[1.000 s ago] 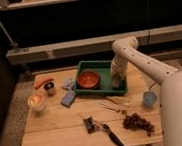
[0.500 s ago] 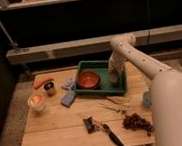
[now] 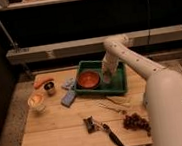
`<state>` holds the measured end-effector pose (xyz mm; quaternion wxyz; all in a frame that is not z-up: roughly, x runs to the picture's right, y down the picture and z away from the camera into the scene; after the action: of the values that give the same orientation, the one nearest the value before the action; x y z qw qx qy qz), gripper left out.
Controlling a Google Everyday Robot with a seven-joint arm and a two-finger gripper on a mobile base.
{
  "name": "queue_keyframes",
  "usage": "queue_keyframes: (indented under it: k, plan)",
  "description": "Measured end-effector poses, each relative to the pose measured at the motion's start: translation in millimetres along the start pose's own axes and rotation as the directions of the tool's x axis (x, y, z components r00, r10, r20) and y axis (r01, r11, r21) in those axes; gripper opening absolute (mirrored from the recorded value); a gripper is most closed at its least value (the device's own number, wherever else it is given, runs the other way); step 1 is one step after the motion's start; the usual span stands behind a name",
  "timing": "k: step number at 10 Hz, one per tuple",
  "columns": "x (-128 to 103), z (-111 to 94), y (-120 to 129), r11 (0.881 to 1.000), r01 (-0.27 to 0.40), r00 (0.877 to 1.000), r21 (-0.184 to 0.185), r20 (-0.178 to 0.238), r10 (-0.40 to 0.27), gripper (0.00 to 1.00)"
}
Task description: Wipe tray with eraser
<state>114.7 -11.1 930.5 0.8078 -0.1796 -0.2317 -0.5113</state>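
We are looking from the left, where a long orange carrot (image 3: 41, 82) is lying on the far side of the wooden table (image 3: 57, 135). Next to it a small dark cup (image 3: 49, 88) and a pale round cup (image 3: 36, 102) are standing. A flat blue-grey block (image 3: 68, 98) is lying just left of the tray.

The tray (image 3: 117, 86) is dark green plastic, shallow, with a raised rim. It is sitting at the far middle of the table. A round orange-red bowl (image 3: 89, 80) is sitting in its left half.

Our gripper (image 3: 107, 77) is reaching down into the right half of the tray. We cannot tell if it is open or holding the eraser.

We think a wide wipe to the left could bump the bowl, or push the light tray along the smooth wood.

Near us, dark grapes (image 3: 136, 121) are lying at the right.
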Motion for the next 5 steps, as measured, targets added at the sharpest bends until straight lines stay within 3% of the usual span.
queue_keyframes:
  k: [5]
  plan:
    - [-43,3,-5,0.998,0.066,0.996,0.018,0.058,-0.067,0.00]
